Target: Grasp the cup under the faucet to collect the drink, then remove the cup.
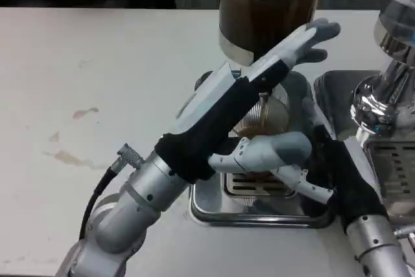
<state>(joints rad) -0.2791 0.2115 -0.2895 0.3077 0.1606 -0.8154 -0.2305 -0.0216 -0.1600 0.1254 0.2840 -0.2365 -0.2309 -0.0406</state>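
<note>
**A:** Where is the cup (262, 118) right now?

**B:** Just beyond the right hand (324, 173), toward the dispenser (269, 8), standing on the drip tray (259, 212). Only a ribbed, clear part of it shows beneath the left forearm. It looks parked under the dispenser's outlet, which is where it has to stand to catch the drink.

**A:** Is the right hand gripping it?

**B:** I cannot tell. Its fingers (308, 189) reach in toward the cup from the right, low over the tray grate, but the left arm covers the place where contact would be.

**A:** And the left hand (295, 47)?

**B:** It is raised above the cup, up against the front of the dispenser, with the fingers stretched toward the right side of the dark tank. I judge it is there to work the tap, though the lever itself is hidden. It does not visibly clasp anything; whether it presses something, I cannot say.

**A:** So the stage is filling?

**B:** Probably: one hand steadying below, one at the tap above. A thin brown stream is visible, but the cup's level is too hidden to read.

**A:** Anything beside the right hand?

**B:** A chrome fixture (382, 105) stands just to its right.
</note>
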